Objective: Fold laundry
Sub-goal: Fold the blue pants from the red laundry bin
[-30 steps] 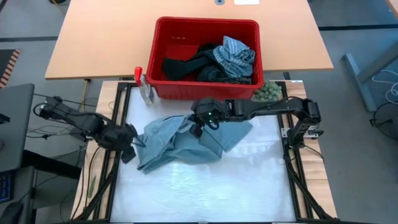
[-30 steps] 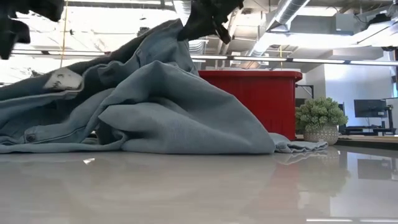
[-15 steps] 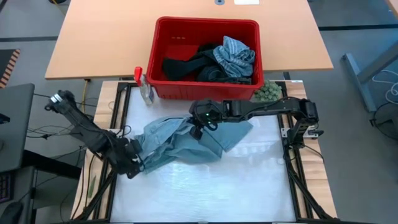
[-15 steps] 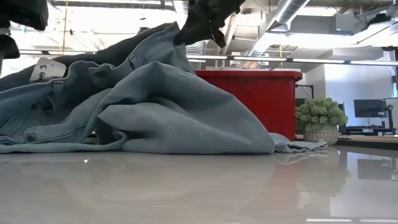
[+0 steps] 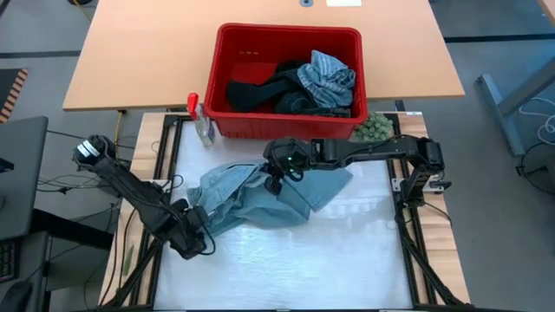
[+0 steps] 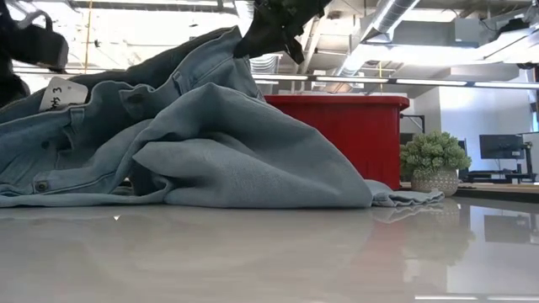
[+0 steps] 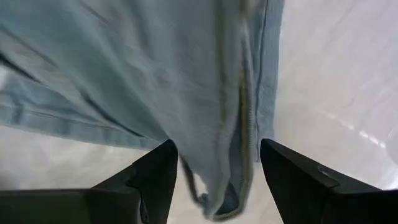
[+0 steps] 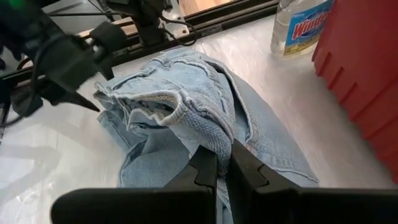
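Note:
A pair of light blue jeans (image 5: 260, 199) lies crumpled on the white table, with a white tag (image 6: 63, 93) near its left end. My right gripper (image 5: 276, 178) is above the jeans' middle, shut on a raised fold. My left gripper (image 5: 198, 232) hangs low at the jeans' near-left end, pointing down and open. In the left wrist view its fingers (image 7: 155, 180) stand on either side of a hem corner (image 7: 227, 186) without touching it. More laundry, dark and striped, lies in the red basket (image 5: 234, 52). My right gripper pinches a bunched fold of denim (image 8: 214, 146) between its two fingers, near the jeans' middle. The fingers slant down from the table's right side. The fold is pulled up into a peak (image 6: 232, 42), and the rest of the jeans rests on the table.
The red basket stands on a wooden table (image 5: 139, 61) past the far edge. A spray bottle (image 5: 204, 126) stands at the far left corner and a green potted plant (image 5: 375, 128) at the far right. The near half of the white table (image 5: 303, 260) is bare.
My left gripper has gone toward the table's near edge and down, along the jeans' left side, tipping to point more steeply down. The jeans' left end with the white tag has shifted slightly. The raised fold has stayed in place.

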Robot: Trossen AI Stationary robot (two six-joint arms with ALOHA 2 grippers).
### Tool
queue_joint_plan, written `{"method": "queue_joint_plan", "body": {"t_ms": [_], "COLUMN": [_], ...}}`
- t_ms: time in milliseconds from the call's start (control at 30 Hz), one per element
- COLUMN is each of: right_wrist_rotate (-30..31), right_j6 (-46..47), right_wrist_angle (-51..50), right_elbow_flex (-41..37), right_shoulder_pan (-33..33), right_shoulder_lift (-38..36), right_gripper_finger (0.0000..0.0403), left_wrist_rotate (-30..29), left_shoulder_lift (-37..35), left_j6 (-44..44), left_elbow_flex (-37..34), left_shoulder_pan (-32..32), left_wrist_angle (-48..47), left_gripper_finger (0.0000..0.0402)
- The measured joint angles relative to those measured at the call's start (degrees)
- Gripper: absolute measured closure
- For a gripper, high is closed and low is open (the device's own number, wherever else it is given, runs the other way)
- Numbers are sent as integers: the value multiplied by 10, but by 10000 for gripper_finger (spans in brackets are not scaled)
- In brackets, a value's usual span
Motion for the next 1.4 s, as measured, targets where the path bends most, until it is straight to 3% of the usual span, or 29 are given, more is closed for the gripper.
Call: {"method": "queue_joint_plan", "body": {"t_ms": [200,267,367,433,600,767,900,1033,1167,1267,1400], "right_wrist_rotate": [-1,-1,-2,-2,-3,-62,-96,-88,-68,-70,-103], "right_j6": [0,0,0,0,0,36,81,109,168,183,153], "right_wrist_angle": [0,0,-6,-15,16,126,236,304,335,348,319], "right_elbow_flex": [0,0,0,0,-20,-80,-112,-114,-114,-114,-114], "right_shoulder_pan": [4,7,10,12,17,18,29,52,69,73,36], "right_shoulder_lift": [0,0,0,0,0,-1,-1,-2,-3,-3,-18], "right_gripper_finger": [363,363,363,363,363,366,365,365,365,365,366], "left_wrist_rotate": [34,46,57,54,18,-52,-130,-169,-192,-215,-141], "left_shoulder_lift": [65,71,58,34,-71,-214,-300,-314,-278,-270,-323], "left_j6": [-32,-29,-14,-12,-27,-77,-102,-48,-11,22,69], "left_elbow_flex": [0,0,11,19,29,29,21,1,0,4,27], "left_shoulder_pan": [0,-2,-4,-4,3,4,5,13,38,58,103], "left_wrist_angle": [16,25,26,26,24,34,123,281,372,388,349], "left_gripper_finger": [201,242,352,384,397,399,400,401,401,401,401]}}
